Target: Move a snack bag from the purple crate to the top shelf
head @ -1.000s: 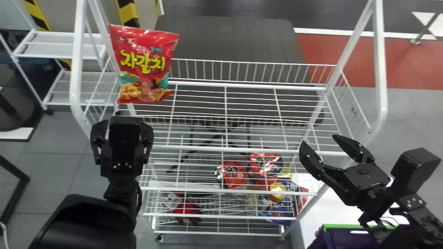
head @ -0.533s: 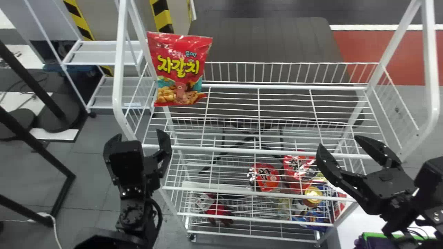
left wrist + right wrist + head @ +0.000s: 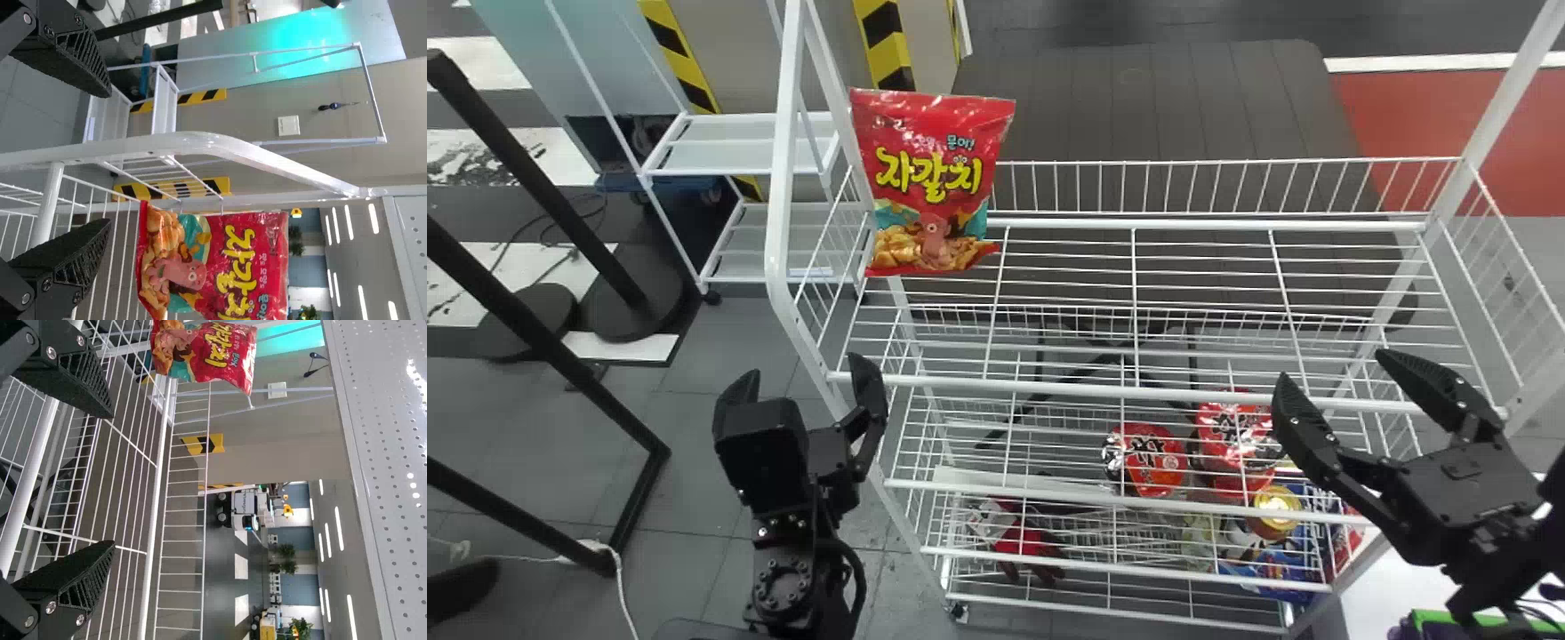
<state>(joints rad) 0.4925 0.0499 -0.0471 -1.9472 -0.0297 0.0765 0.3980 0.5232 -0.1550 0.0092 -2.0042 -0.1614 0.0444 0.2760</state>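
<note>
The red snack bag (image 3: 932, 182) stands upright at the left end of the rack's top shelf (image 3: 1209, 233), leaning at the back corner. My left gripper (image 3: 807, 391) is open in front of the shelf's left front corner, apart from the bag. Further right, my right gripper (image 3: 1332, 372) stands open at the shelf's front edge, holding nothing. The left wrist view has the left gripper (image 3: 100, 157) apart, with the bag (image 3: 213, 267) beyond it. In the right wrist view, the right gripper (image 3: 110, 480) is open, the bag (image 3: 203, 352) farther off. At bottom right is part of the purple crate (image 3: 1476, 629).
Lower shelves hold red packs (image 3: 1149, 462), a yellow-lidded item (image 3: 1277, 508) and red gloves (image 3: 1028, 544). White posts (image 3: 784, 142) rise at the rack's ends. Black stand legs (image 3: 543, 342) are at the left, and a white table (image 3: 1392, 582) at lower right.
The head view has swung left, so rack and bag appear farther right. The left gripper's fingers, close to its body at first, have spread apart. The bag keeps its place on the shelf.
</note>
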